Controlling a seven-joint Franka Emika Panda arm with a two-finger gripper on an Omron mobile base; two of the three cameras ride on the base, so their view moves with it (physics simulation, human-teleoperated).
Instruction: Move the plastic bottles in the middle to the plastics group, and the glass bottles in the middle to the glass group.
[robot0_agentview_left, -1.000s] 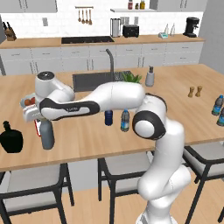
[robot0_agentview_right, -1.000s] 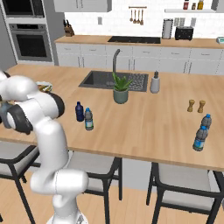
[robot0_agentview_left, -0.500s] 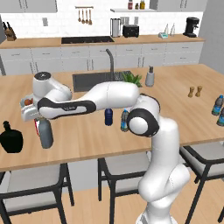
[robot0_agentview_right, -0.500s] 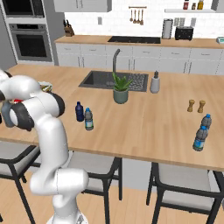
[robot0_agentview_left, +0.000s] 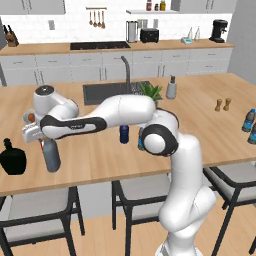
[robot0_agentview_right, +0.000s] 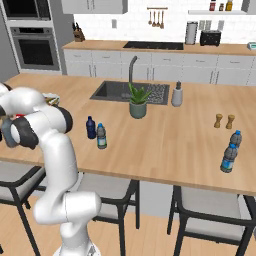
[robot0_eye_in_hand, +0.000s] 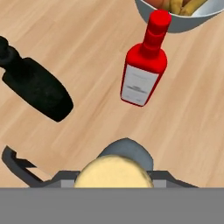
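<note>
Clamping the grey glass bottle (robot0_agentview_left: 50, 155) in the gripper (robot0_agentview_left: 44, 143); lowering upright near the counter's (robot0_agentview_left: 100, 160) left edge, clear of black bottle (robot0_agentview_left: 12, 159) and red bottle (robot0_eye_in_hand: 144, 65).

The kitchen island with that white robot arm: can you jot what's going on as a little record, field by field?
hand: closed on the grey bottle, at the island's left end
grey bottle: upright, tan top, hanging below the hand
red bottle: white label, just beyond the grey bottle
black bottle: squat, beside it at the left
middle of island: navy bottle and pale-blue bottle standing together
right end: two water bottles
other: potted plant, pump dispenser
</note>
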